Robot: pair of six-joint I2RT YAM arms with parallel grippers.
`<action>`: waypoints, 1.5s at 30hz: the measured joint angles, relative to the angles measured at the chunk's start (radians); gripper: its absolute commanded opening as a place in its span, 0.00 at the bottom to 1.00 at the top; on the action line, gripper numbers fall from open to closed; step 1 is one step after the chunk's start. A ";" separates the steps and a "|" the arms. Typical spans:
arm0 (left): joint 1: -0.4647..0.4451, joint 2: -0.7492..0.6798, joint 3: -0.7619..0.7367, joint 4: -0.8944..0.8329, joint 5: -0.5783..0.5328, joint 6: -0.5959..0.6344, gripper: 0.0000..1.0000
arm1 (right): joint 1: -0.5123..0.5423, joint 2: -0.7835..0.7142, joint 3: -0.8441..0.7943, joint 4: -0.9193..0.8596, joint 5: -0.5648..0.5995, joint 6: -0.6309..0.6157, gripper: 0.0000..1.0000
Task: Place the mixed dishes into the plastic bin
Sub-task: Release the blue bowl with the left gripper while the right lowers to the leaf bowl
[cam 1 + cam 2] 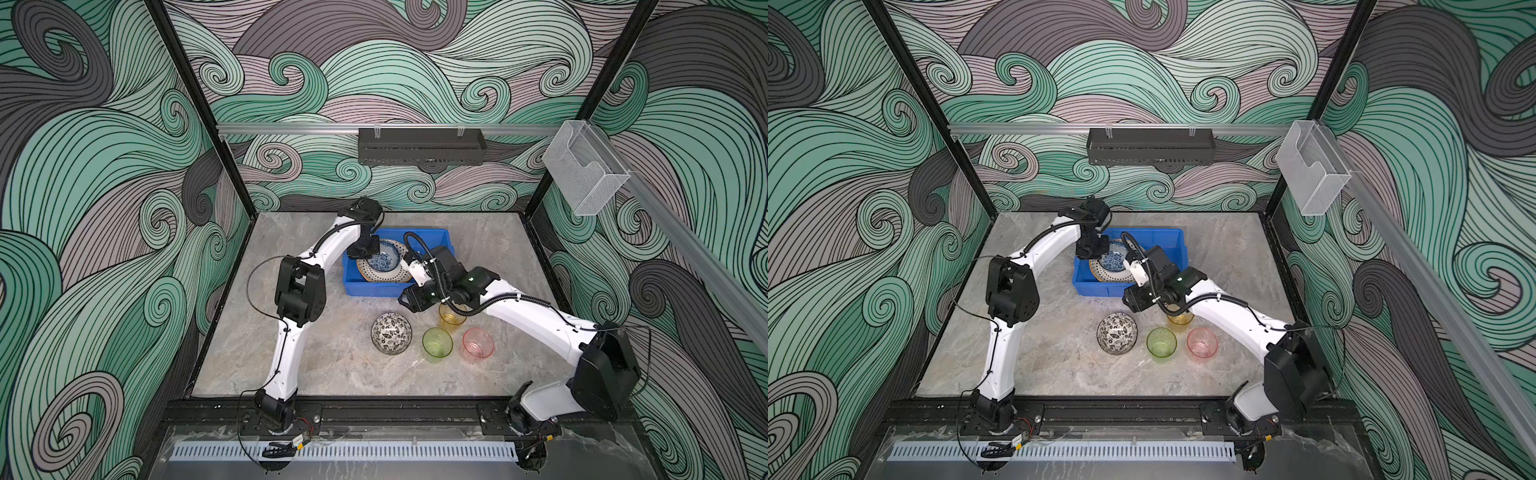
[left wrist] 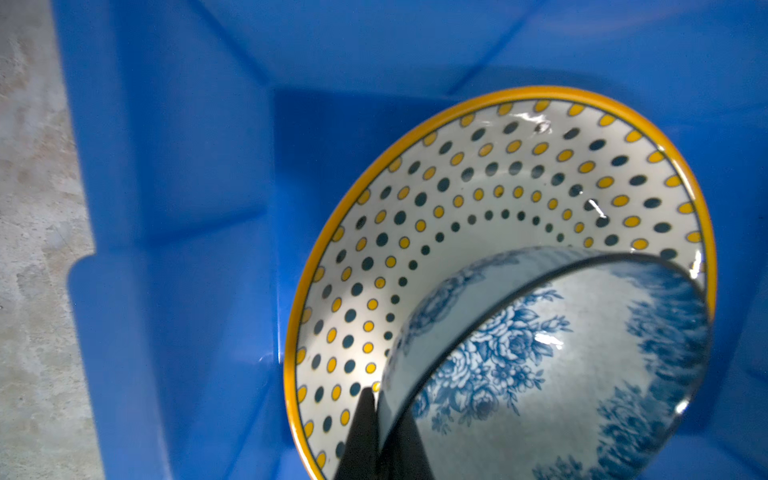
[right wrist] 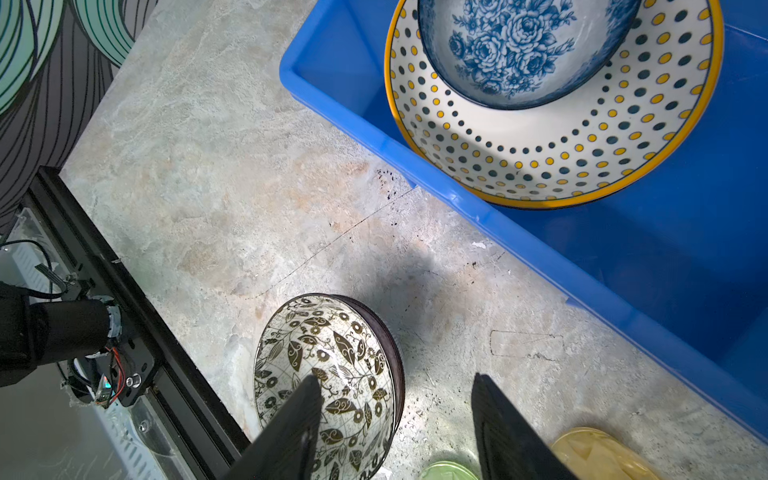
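The blue plastic bin (image 1: 374, 289) (image 3: 519, 245) sits mid-table. Inside it lies a yellow-rimmed dotted plate (image 1: 365, 272) (image 2: 457, 187) (image 3: 540, 158), and a blue-floral bowl (image 1: 382, 261) (image 2: 540, 353) (image 3: 511, 50) rests on the plate. My left gripper (image 1: 370, 253) (image 2: 376, 399) is shut on this bowl's rim, one finger inside and one outside. My right gripper (image 1: 409, 300) (image 3: 395, 378) hangs open over bare table in front of the bin. Below it stand a black-and-white leaf-patterned bowl (image 1: 391, 333) (image 3: 353, 353), a green cup (image 1: 437, 344), a pink cup (image 1: 478, 343) and an orange cup (image 1: 451, 318), which the right arm partly covers.
A long black perforated tray (image 1: 422, 145) hangs on the back wall and a clear holder (image 1: 582, 174) on the right wall. A black rail (image 1: 374, 409) runs along the table's front edge. Patterned walls close in three sides.
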 measured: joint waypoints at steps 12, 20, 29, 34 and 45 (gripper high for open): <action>0.011 0.008 0.001 -0.003 0.044 -0.019 0.05 | 0.031 0.042 0.015 -0.018 0.027 0.000 0.56; 0.011 0.019 0.006 -0.005 0.053 -0.026 0.09 | 0.045 0.054 0.015 -0.029 0.034 0.000 0.56; 0.011 0.019 0.006 -0.020 0.061 -0.027 0.15 | 0.060 0.054 0.015 -0.043 0.043 0.000 0.56; 0.011 0.019 0.006 -0.028 0.063 -0.027 0.17 | 0.068 0.054 0.015 -0.053 0.050 0.000 0.56; 0.011 -0.103 -0.056 -0.030 0.062 -0.026 0.22 | 0.087 0.054 0.015 -0.079 0.079 0.000 0.55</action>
